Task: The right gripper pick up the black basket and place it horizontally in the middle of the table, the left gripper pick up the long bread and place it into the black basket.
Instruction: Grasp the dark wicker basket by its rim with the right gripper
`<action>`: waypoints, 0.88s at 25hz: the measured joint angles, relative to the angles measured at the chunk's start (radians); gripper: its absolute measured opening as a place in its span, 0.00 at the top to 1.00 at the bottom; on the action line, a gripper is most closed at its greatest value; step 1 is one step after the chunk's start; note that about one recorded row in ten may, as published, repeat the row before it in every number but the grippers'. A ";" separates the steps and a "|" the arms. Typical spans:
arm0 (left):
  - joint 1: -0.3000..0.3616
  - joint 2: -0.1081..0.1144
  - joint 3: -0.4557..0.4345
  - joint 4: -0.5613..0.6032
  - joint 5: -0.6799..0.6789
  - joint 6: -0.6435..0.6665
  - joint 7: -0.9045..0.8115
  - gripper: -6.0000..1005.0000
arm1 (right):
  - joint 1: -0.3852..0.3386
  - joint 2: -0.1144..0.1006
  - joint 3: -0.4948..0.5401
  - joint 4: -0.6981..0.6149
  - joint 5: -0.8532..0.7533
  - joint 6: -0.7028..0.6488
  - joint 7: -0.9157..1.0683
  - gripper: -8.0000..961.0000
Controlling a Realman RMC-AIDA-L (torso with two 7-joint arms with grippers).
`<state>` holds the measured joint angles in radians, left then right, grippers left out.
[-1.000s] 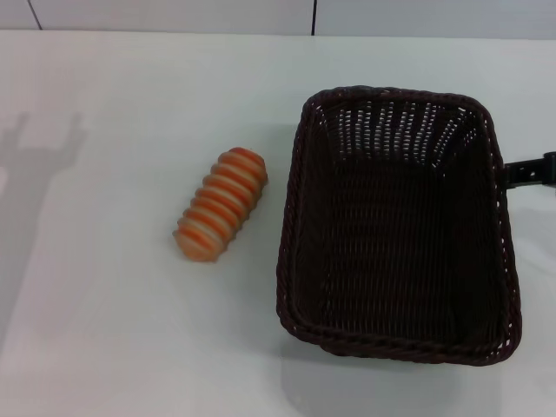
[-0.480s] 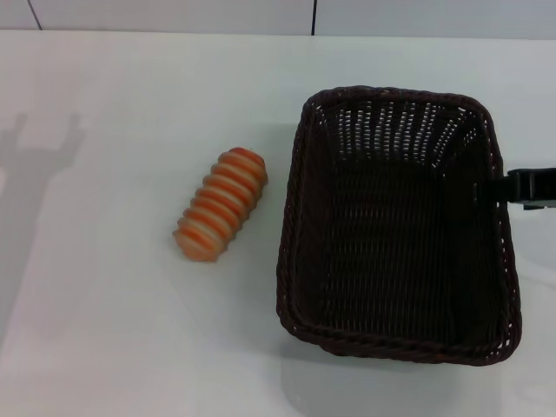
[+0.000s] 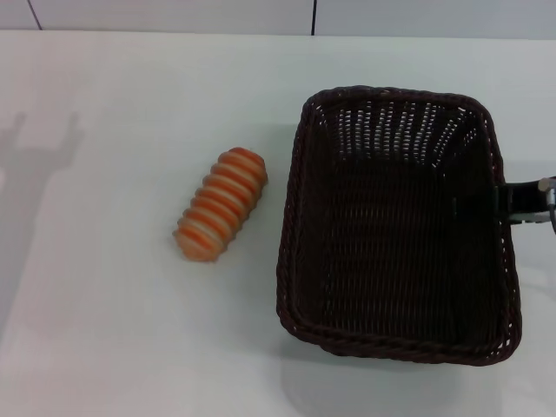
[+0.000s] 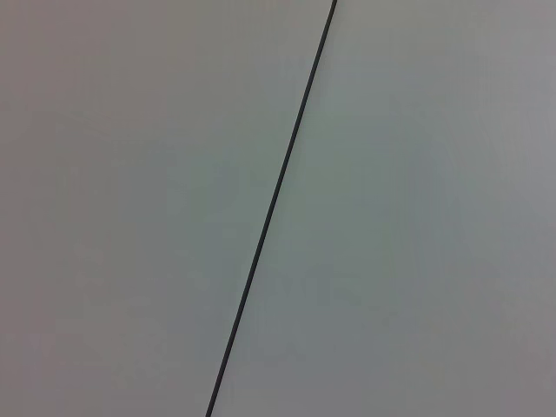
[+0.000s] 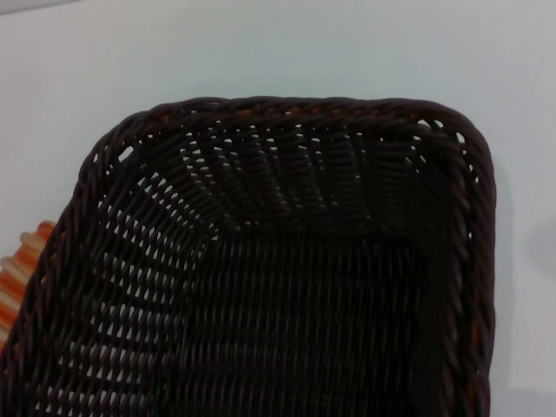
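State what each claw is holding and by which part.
Right claw sits at the basket's right rim; whether it grips cannot be told. Left claw is out of view. Bread lies free.

Head view high over table, right wrist close above black basket

- The right gripper sits lower along the right rim of the black basket than a second ago, when it showed as a dark bar higher up that side; half a second ago it reached less far inward over the rim
- it now shows a pale metallic tip at the picture's right edge, which earlier looked all black
- the basket's far right corner has not shifted; its outline sits the same against the table
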<state>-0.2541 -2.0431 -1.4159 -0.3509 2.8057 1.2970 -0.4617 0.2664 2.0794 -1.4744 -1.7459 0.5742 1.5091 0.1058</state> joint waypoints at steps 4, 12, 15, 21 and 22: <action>-0.002 0.000 0.000 0.000 0.000 0.002 0.000 0.17 | 0.002 -0.001 -0.006 0.024 0.001 -0.012 -0.001 0.14; -0.008 0.000 0.000 0.000 0.000 0.001 0.000 0.17 | 0.016 -0.002 -0.027 0.070 0.001 -0.037 -0.004 0.14; -0.010 0.000 0.000 0.002 0.000 0.001 0.000 0.17 | 0.025 -0.002 -0.030 0.085 0.001 -0.046 -0.005 0.15; -0.011 0.004 0.000 0.002 0.001 0.001 0.000 0.17 | 0.038 -0.002 -0.040 0.101 0.001 -0.053 -0.008 0.18; -0.011 0.005 0.000 0.002 0.001 0.002 0.000 0.17 | 0.039 -0.002 -0.041 0.101 0.001 -0.053 -0.008 0.19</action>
<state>-0.2653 -2.0386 -1.4161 -0.3484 2.8062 1.2990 -0.4617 0.3055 2.0769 -1.5153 -1.6446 0.5747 1.4557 0.0977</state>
